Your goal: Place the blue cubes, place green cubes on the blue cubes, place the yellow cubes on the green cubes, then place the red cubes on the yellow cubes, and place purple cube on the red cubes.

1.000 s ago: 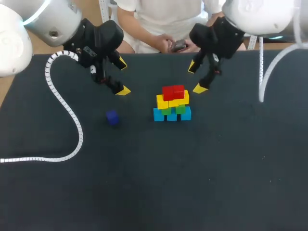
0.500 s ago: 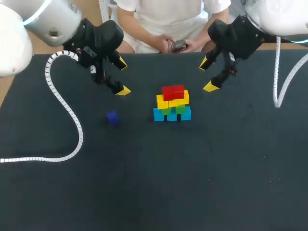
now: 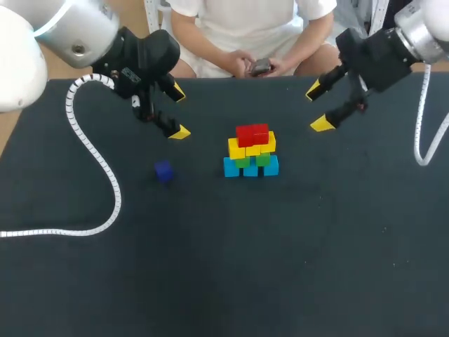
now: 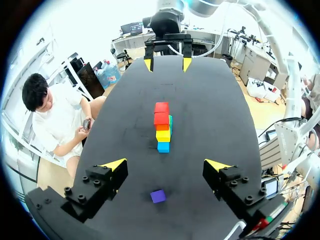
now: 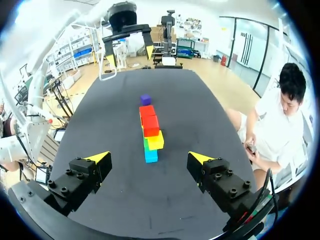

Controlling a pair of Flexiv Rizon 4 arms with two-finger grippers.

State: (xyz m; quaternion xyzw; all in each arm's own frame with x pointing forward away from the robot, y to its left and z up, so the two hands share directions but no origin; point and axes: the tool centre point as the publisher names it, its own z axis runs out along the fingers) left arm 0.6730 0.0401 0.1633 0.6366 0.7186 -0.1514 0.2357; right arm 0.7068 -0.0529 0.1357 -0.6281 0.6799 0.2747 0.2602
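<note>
Alone on our black-clothed table (image 3: 280, 267) lies a small purple cube (image 3: 163, 171), left of a stepped stack (image 3: 251, 151) of blue, green, yellow and red cubes.
Our left gripper (image 3: 178, 111) hangs behind the purple cube, our right gripper (image 3: 318, 107) right of the stack, both with fingers spread wide and empty. Only the left wrist view shows the purple cube (image 4: 158, 196) lying ahead between our open fingers, the stack (image 4: 162, 127) beyond it. A white ribbed cable (image 3: 98, 165) curls over the table's left side, apart from the cubes.
</note>
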